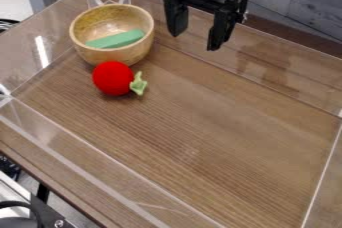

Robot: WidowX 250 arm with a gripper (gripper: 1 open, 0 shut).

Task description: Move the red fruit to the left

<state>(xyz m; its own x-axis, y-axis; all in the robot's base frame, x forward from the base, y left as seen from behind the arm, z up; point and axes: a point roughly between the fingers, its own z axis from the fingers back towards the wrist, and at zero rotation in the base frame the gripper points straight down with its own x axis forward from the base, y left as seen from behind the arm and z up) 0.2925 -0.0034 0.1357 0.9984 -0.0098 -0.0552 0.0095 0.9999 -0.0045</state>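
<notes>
A small round red fruit (114, 77) with a green leafy stem piece on its right side lies on the wooden table, just below and right of a tan wooden bowl (94, 22). A flat light-green piece (118, 40) rests inside the bowl. My gripper (195, 28) hangs above the back of the table, up and to the right of the fruit, pointing down. Its two black fingers (218, 30) stand wide apart with nothing between them. It touches neither the fruit nor the bowl.
Low clear plastic walls (40, 137) border the wooden table (201, 132) on all sides. The bowl stands near the back left corner. Bare wood stretches across the middle and right of the table.
</notes>
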